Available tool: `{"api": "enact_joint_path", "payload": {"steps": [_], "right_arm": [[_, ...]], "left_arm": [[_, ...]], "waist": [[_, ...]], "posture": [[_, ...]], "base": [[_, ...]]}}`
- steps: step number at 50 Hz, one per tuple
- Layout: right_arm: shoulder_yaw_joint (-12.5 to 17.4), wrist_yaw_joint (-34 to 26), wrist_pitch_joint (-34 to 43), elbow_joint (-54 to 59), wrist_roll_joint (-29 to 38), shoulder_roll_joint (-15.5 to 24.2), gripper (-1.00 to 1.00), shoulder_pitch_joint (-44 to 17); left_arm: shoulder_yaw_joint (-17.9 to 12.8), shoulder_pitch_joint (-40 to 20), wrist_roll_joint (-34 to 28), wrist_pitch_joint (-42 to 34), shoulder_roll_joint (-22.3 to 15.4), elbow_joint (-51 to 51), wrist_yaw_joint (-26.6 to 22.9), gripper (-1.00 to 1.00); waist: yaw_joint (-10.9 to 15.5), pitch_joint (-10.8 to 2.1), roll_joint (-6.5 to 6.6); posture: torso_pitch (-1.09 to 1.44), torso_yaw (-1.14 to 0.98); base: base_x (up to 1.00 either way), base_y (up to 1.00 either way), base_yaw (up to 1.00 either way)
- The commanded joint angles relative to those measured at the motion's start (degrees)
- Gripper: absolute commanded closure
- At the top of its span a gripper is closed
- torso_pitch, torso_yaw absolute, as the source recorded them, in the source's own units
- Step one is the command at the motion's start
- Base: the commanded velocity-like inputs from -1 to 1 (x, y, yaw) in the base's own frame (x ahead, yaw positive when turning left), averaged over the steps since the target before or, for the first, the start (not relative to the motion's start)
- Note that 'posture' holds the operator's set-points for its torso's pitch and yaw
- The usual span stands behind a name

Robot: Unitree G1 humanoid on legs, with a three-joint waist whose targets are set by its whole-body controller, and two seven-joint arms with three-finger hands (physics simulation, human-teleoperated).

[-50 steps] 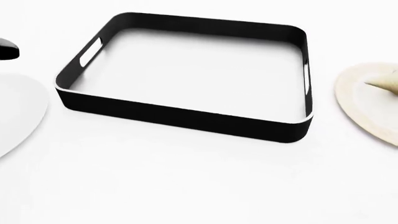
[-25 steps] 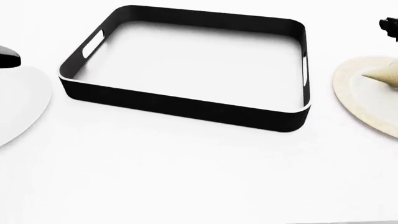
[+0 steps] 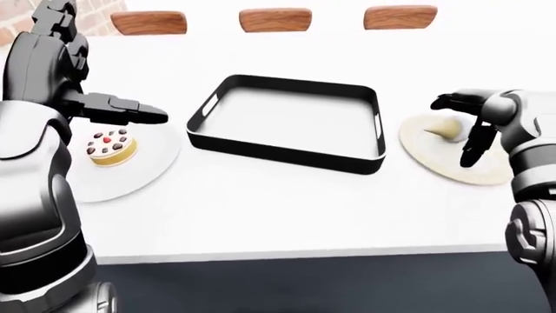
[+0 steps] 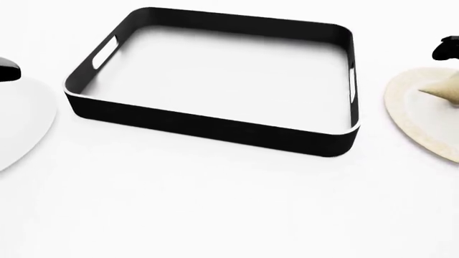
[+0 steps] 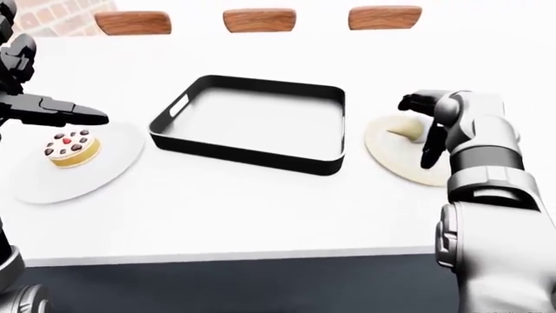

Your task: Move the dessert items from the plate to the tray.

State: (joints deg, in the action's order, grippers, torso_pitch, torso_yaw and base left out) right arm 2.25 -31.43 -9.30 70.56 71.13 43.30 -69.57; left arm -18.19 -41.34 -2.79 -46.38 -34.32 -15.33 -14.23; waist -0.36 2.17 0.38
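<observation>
A black tray (image 3: 278, 151) with cut-out handles sits mid-table, nothing in it. To its right a beige plate (image 3: 435, 158) holds a pale cone-shaped dessert (image 3: 443, 128), also at the head view's right edge (image 4: 445, 88). To the left a white plate (image 3: 130, 176) carries a small cake (image 3: 112, 147) topped with berries. My right hand (image 3: 459, 127) is open, its fingers spread above the beige plate around the cone, not closed on it. My left hand (image 3: 148, 114) is open and flat, hovering above the white plate's upper edge.
Three wooden chair backs (image 3: 274, 19) line the table's top side. The white table's near edge (image 3: 261, 251) runs across the bottom of the left-eye view, with dark floor below. A brick wall shows at the top left.
The head view has shifted slightly up and down, so the camera moved. A black fingertip of my right hand has come in at the right edge above the beige plate.
</observation>
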Motion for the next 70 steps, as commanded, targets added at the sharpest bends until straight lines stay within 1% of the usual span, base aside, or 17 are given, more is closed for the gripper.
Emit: {"api": "enact_joint_path", "payload": {"steps": [1, 11, 15, 21, 26, 29, 35, 46, 51, 55, 57, 62, 63, 64, 65, 67, 70], "right_arm": [[0.29, 1.38, 0.10, -2.06, -0.18, 0.76, -0.61, -2.22], [0.03, 0.92, -0.01, -1.58, 0.12, 0.34, -0.58, -3.27], [-0.03, 0.59, -0.32, -1.39, 0.28, 0.34, -0.54, -3.85], [-0.05, 0.19, -0.37, -1.36, 0.59, 0.56, -0.44, -4.53], [0.10, 0.17, -0.22, -1.34, 0.74, 1.01, -0.29, -5.06], [0.05, 0.17, -0.27, -1.31, 0.92, 1.01, -0.21, -4.95], [0.17, 0.05, -0.19, -1.25, 0.79, 0.90, -0.02, -4.85], [0.20, -0.07, -0.44, -1.43, 0.45, 0.73, 0.25, -4.45], [0.22, -0.73, -0.29, -1.82, 0.28, 0.50, 0.55, -4.84], [0.27, -0.76, -0.53, -2.11, 0.13, 0.54, 0.75, -6.86], [0.21, -0.67, -0.63, -2.28, 0.11, 0.19, 1.00, -7.70], [-0.05, 0.16, -1.75, -2.32, 0.62, 0.13, 1.00, -10.76], [0.24, 0.57, -1.24, -2.61, 0.35, -0.41, 1.00, -12.51], [-0.47, 1.04, -2.21, -2.62, 1.13, -0.37, 1.00, -13.77], [0.04, 0.67, -1.43, -2.54, 0.66, -1.03, 1.00, -15.18], [-0.60, 0.84, -2.71, -2.36, 1.22, -1.60, 1.00, -16.75], [-0.19, 0.73, -3.48, -1.38, 0.14, -3.61, 1.00, -19.12]], "left_arm": [[-1.03, -1.37, -0.27, 1.10, -0.98, -1.97, 0.22, -1.00], [-2.52, 1.91, 0.17, 3.28, -0.47, -2.26, 0.30, -1.00], [-1.47, 0.30, -0.11, 0.11, -0.73, -4.00, 0.57, -1.00], [-2.49, 2.19, 0.01, 2.55, -0.49, -3.28, 0.33, -1.00], [-1.73, 0.55, -0.23, 0.26, -0.89, -4.00, 0.38, -1.00], [-2.00, 1.05, -0.23, 1.74, -0.81, -3.09, 0.24, -1.00], [-1.33, 0.01, -0.57, 0.48, -1.09, -3.40, 0.12, -1.00], [-2.45, 1.62, -0.64, 0.60, -1.13, -4.57, -0.28, -1.00], [-2.54, 2.00, -0.80, -0.01, -1.19, -5.27, -0.36, -1.00], [-2.26, 1.06, -1.02, -1.57, -1.53, -5.95, -0.40, -1.00], [-2.50, 1.54, -1.04, -0.72, -1.30, -5.52, -0.40, -1.00], [-3.32, 2.70, -0.85, 0.43, -1.37, -5.35, -0.52, -1.00], [-3.15, 2.57, -0.93, 0.28, -1.57, -5.34, -0.55, -1.00], [-2.96, 2.05, -0.93, -0.36, -1.66, -5.47, -0.51, -1.00], [-2.95, 2.02, -0.89, -0.27, -1.67, -5.35, -0.56, -1.00], [-2.83, 1.71, -0.91, 0.23, -1.89, -4.53, -0.68, -1.00], [-2.34, 0.49, -0.87, -0.07, -2.39, -3.88, -0.93, -1.00]], "waist": [[0.09, -1.60, -0.04], [0.05, -1.55, 0.24], [0.02, -1.56, 0.23], [0.07, -1.40, 0.25], [0.06, -1.40, 0.29], [0.10, -1.30, 0.21], [0.04, -1.38, 0.23], [0.02, -1.39, 0.24], [0.02, -1.33, 0.20], [0.01, -1.33, 0.29], [0.01, -1.28, 0.37], [-0.05, -1.13, 0.71], [-0.08, -1.12, 0.76], [-0.09, -1.10, 0.82], [-0.15, -1.07, 0.87], [-0.21, -0.93, 0.98], [-0.28, -0.72, 1.07]], "posture": [[0.00, 0.00], [0.00, 0.00], [0.00, 0.00], [0.00, 0.00], [0.00, 0.00], [0.00, 0.00], [0.00, 0.00], [0.00, 0.00], [0.00, 0.00], [0.00, 0.00], [0.00, 0.00], [0.00, 0.00], [0.00, 0.00], [0.00, 0.00], [0.00, 0.00], [0.00, 0.00], [0.00, 0.00]], "base": [[0.00, 0.00, 0.00], [0.00, 0.00, 0.00], [0.00, 0.00, 0.00], [0.00, 0.00, 0.00], [0.00, 0.00, 0.00], [0.00, 0.00, 0.00], [0.00, 0.00, 0.00], [0.00, 0.00, 0.00], [0.00, 0.00, 0.00], [0.00, 0.00, 0.00], [0.00, 0.00, 0.00], [0.00, 0.00, 0.00], [0.00, 0.00, 0.00], [0.00, 0.00, 0.00], [0.00, 0.00, 0.00], [0.00, 0.00, 0.00], [0.00, 0.00, 0.00]]}}
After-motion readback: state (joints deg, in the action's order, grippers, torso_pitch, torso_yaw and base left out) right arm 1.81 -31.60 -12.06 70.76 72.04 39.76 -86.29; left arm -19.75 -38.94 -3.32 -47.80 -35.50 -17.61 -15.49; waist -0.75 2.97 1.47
